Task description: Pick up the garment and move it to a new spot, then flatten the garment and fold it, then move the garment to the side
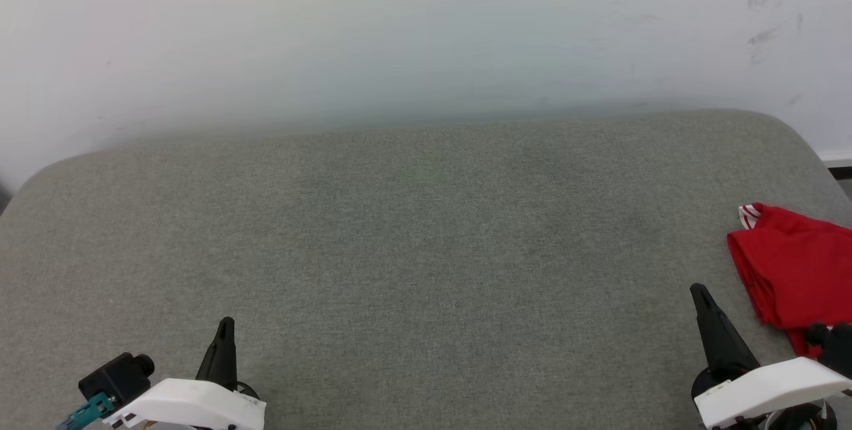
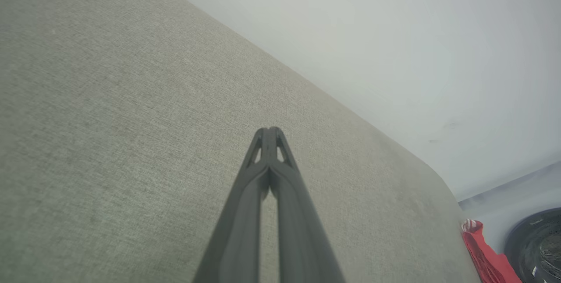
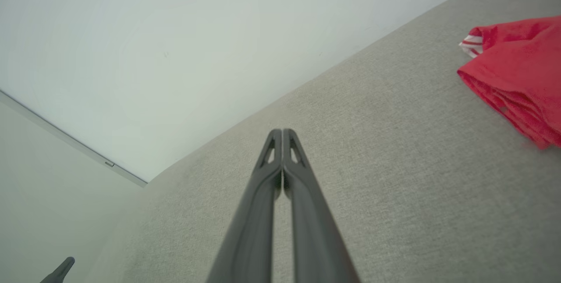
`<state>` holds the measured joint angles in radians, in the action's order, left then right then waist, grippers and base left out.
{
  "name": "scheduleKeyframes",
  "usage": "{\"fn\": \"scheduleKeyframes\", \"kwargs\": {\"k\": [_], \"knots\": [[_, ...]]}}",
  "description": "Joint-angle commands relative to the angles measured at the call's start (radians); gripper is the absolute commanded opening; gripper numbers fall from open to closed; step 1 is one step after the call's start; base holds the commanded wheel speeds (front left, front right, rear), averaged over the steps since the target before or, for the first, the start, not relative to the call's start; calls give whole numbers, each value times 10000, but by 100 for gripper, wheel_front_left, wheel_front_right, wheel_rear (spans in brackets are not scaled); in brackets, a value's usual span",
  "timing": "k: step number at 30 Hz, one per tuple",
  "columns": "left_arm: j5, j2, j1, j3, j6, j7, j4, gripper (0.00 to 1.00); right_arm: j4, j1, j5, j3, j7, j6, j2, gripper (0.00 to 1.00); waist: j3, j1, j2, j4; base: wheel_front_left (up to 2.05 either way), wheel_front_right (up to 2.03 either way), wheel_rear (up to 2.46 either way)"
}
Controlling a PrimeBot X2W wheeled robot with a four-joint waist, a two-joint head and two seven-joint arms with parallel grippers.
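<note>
1. The garment (image 1: 792, 263) lies as a compact red bundle just right of the right pincer (image 1: 699, 290) and slightly beyond its tips. A bit of red-and-white striped trim (image 1: 750, 215) shows at the bundle's far corner. From the left pincer (image 1: 225, 323) it is well apart, across the whole bench (image 1: 426, 250).

2. Judging by the layered edges, the garment looks already folded and set to the side, so the step in hand is likely the last placing. To finish it well, keep both pincers off the cloth so no layer gets dragged open.

3. It is worth checking that the bundle sits fully on the bench. Its right part runs out of the head view, so I cannot tell whether any cloth hangs over the edge.

4. If the bundle does need nudging, the right pincer should do it. It would have to part its fingers, reach to its right, and take all the layers at the near edge at once.

5. Both pincers are clenched and hold nothing; each wrist view shows the two fingers meeting at the tips.

6. Both arms sit low at the near edge of the bench, fingers pointing towards the wall (image 1: 426, 30). The open grey fabric lies between and ahead of them.
</note>
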<state>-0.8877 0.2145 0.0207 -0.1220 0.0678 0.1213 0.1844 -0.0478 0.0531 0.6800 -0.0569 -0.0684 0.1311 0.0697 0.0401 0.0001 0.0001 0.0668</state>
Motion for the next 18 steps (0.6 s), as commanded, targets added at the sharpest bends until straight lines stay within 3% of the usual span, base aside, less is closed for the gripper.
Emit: {"fn": "scheduleKeyframes", "kwargs": {"k": [1, 18], "knots": [[-324, -7, -302, 167, -125, -92, -90, 0, 26, -360, 432, -55, -18, -2, -8, 0, -9, 0, -1, -14, 0, 0, 0], [-2009, -389, -567, 683, -586, -625, 61, 0, -450, -696, 2581, -182, -124, -2, -53, 0, -83, -1, -1, -128, 0, 0, 0]]}}
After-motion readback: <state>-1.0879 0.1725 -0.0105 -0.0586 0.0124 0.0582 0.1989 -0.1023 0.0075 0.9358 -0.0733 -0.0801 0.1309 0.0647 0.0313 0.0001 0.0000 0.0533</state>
